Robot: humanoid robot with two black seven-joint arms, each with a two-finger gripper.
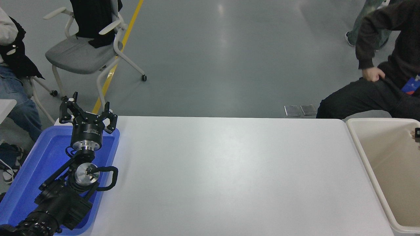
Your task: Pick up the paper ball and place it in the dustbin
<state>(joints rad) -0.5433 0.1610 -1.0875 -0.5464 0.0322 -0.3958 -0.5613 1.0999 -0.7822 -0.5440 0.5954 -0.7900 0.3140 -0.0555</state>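
Only a small black sliver of the right gripper [417, 134] shows at the right edge of the picture, above the dustbin [359, 148], and it is not possible to tell whether it is open or closed. A tiny tan speck beside that sliver may be the paper ball, but it is too small to be sure, so the place of the ball cannot be told from this view. The dustbin is a large rectangular cream-beige container with a thick rounded rim and smooth walls; it stands just beside the right edge of the white table [229, 177], and the part of its inside that is visible looks plain. The left gripper [88, 115] is at the far left corner of the table, with its fingers spread apart and nothing between them, over the far end of a shallow blue tray [29, 173]. The left arm [62, 196] lies over this tray, along the left edge of the table. Beyond the far edge, a person in dark clothes [377, 85] sits near the far right corner, and an empty grey chair [78, 55] stands beyond the far left corner.
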